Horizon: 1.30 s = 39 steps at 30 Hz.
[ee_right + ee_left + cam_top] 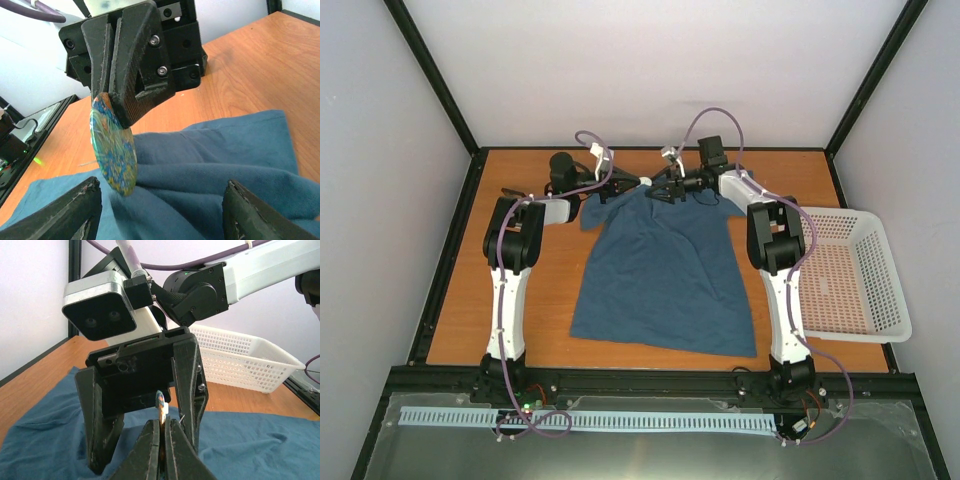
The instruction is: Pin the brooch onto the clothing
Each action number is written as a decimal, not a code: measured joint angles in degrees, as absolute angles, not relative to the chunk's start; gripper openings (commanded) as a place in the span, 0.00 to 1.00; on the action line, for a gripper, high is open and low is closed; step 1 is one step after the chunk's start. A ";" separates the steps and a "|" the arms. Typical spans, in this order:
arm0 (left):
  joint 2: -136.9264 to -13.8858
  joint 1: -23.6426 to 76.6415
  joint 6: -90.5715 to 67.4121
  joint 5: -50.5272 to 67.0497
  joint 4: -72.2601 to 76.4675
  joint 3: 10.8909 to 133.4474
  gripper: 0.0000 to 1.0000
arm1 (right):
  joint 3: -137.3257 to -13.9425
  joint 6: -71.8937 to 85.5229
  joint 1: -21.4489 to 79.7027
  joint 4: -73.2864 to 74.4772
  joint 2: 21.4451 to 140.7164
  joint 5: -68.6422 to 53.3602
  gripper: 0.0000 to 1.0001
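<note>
Brooch (114, 150): a round, glossy disc mottled blue, green, yellow and orange, seen nearly edge-on. Left gripper (161, 435) is clamped tight on its rim. The disc sticks out level ahead of the fingertips, over the bunched fabric at the neck end of the shirt (660, 275). Whether it touches the cloth cannot be told. From the left wrist it shows only as a thin pale sliver sticking up between the closed fingers.

Right gripper (165, 215) faces the left one across the brooch, jaws spread wide and gripping nothing, one finger to each side above the shirt's folds.

Shirt: dark teal-blue, short-sleeved, lying flat on the wooden table (460, 300). Its hem is toward the arm bases and its neck at the far end, where the fabric is rumpled.

Basket (850, 336): white plastic mesh, rectangular, standing on the table just right of the shirt and apart from it, beyond the right arm. Its mesh floor is in plain view, with the table's colour showing through.
</note>
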<state>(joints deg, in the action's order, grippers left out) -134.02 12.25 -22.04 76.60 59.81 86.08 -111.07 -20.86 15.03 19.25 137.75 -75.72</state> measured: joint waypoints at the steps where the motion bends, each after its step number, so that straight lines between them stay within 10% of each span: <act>1: -134.06 12.25 -22.13 76.71 59.94 86.08 0.01 | -111.07 -20.73 15.31 19.18 137.84 -75.72 0.63; 39: -134.19 12.05 -17.34 78.41 59.57 84.49 0.01 | -116.97 -14.52 16.19 17.63 143.00 -79.57 0.60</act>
<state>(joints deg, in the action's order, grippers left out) -134.19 12.05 -17.34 78.41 59.57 84.49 -116.97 -14.52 16.19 17.63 143.00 -79.57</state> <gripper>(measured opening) 0.038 0.617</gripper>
